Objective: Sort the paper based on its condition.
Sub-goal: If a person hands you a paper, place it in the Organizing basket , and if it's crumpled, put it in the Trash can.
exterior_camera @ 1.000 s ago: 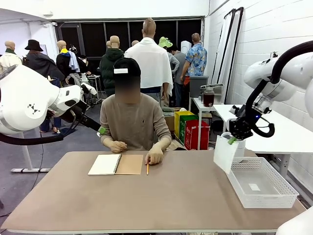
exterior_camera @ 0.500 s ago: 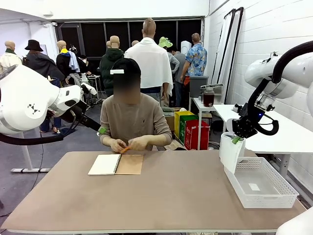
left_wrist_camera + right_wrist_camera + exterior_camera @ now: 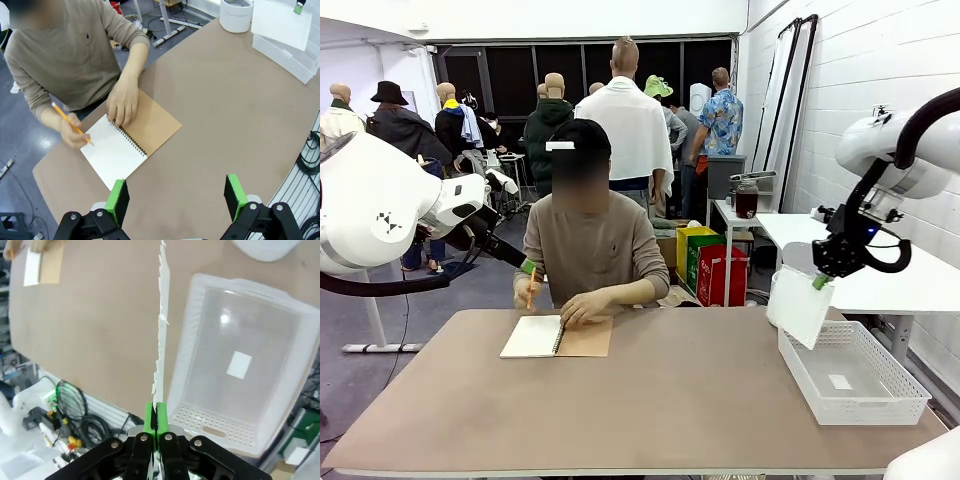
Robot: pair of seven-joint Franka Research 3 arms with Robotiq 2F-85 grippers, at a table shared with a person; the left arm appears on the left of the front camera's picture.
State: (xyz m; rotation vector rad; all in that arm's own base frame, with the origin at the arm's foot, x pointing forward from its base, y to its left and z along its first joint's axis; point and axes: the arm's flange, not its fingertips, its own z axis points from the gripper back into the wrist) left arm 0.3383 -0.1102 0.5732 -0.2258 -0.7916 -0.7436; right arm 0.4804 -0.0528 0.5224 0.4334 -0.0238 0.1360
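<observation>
Up over the white basket [image 3: 798, 372] at the right end of the worktop [image 3: 660, 400], pinching one sheet of paper [image 3: 802, 306] by its top edge with the right pincer [image 3: 822, 282], green pads pressed tight together on it. Hanging down at a slant, low edge close to the basket's left rim. Seen edge-on from the right wrist, with one ragged, torn side. Lying flat inside the basket, one small white square [image 3: 839, 382]. Just behind the sheet, a round white tub [image 3: 236, 13]. Holding nothing with the left pincer [image 3: 175, 197], spread wide open high above the worktop. Across the worktop, resting one hand [image 3: 578, 310] on an open notebook [image 3: 557, 336] with a brown cover and holding a yellow pencil [image 3: 531, 288] in the other.
</observation>
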